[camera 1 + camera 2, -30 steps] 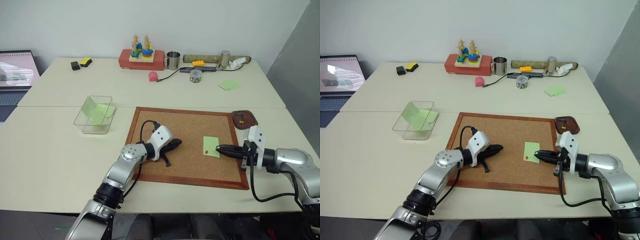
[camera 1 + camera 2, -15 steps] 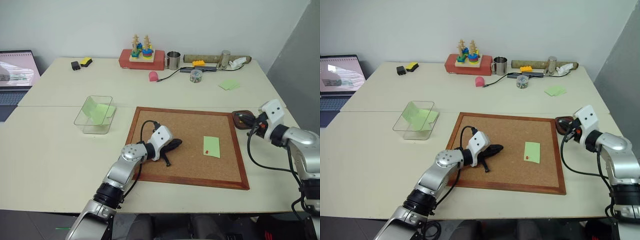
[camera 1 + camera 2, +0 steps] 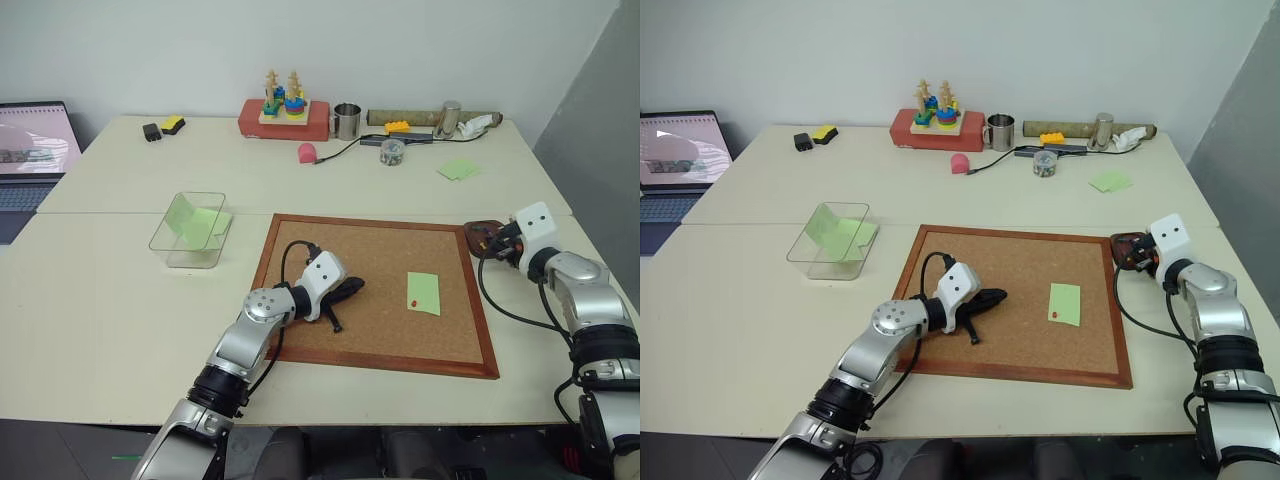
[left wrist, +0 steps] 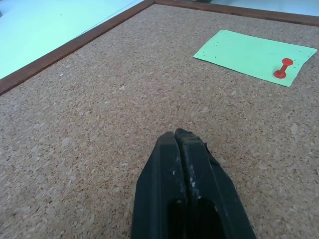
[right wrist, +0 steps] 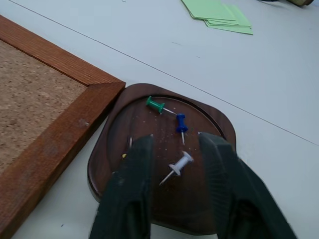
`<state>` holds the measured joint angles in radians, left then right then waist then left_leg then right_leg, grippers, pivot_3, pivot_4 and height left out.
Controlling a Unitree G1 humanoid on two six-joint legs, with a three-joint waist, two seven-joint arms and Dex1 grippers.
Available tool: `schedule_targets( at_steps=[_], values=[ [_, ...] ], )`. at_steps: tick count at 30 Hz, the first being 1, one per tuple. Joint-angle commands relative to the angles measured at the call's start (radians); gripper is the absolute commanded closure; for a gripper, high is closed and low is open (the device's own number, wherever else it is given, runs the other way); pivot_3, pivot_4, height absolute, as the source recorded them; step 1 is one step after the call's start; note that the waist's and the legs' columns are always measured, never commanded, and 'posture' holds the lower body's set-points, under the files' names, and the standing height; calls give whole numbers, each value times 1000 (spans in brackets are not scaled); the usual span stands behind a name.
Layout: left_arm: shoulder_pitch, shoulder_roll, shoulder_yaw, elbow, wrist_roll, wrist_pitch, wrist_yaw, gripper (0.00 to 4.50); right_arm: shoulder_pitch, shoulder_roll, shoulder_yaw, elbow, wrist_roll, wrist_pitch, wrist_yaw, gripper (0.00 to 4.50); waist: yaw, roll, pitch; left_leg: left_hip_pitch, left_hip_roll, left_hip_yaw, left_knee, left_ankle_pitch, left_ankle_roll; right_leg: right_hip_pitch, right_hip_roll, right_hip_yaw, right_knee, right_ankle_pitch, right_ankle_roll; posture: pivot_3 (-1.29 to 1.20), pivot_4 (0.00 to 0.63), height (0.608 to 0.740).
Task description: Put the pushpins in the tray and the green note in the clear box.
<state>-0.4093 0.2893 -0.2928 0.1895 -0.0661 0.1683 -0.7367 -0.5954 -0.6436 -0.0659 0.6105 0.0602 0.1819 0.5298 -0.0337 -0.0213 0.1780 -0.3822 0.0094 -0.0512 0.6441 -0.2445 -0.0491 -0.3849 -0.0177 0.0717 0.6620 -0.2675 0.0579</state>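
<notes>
The green note (image 3: 423,293) lies flat on the cork board, with the red pushpin (image 3: 412,302) at its near left corner; both also show in the left wrist view as the note (image 4: 249,52) and the pin (image 4: 282,69). My left gripper (image 3: 355,286) rests shut on the cork, left of the note and holding nothing. My right gripper (image 5: 178,141) hangs open just over the dark wooden tray (image 5: 134,119), right of the board. Green, blue and white pins lie in the tray, and a speck of yellow (image 5: 123,156) shows beside one finger. The clear box (image 3: 190,258) stands far left.
The wood-framed cork board (image 3: 380,362) takes up the table's middle. A green sheet leans inside the clear box. Along the back stand a toy on a red block (image 3: 283,118), a metal mug (image 3: 346,120), a pin jar (image 3: 391,151) and paired green sheets (image 3: 458,169). A laptop (image 3: 30,150) sits far left.
My right gripper has swung away from the note, back and to the right, to the tray, and has opened. The red pin stays on the note. The left arm has not moved.
</notes>
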Motion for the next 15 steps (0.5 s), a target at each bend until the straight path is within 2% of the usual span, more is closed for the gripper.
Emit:
schedule_targets(
  at_steps=[1,7,11,15],
  values=[
    [31,8,-22,38,35,29,5,4500,-23,-9,-37,-47,14,-39,-2,1972,0,0,0,0,0,0,0,0,0,0,0,0,0,0,0,0,150,740],
    [37,15,-19,34,35,30,3,4500,12,-55,-101,-238,103,20,86,718,0,1,0,-1,0,0,0,0,0,0,0,0,0,0,0,0,150,740],
    [32,15,-20,43,35,26,2,4500,85,-90,-127,-414,204,93,211,718,1,1,0,-1,0,-1,-1,0,0,0,0,0,-1,0,0,0,150,740],
    [22,11,-22,53,36,21,2,4500,224,-116,-126,-618,285,145,310,718,1,1,-1,-1,0,-2,-1,0,0,0,0,-1,-2,0,0,0,150,740]
  ],
)
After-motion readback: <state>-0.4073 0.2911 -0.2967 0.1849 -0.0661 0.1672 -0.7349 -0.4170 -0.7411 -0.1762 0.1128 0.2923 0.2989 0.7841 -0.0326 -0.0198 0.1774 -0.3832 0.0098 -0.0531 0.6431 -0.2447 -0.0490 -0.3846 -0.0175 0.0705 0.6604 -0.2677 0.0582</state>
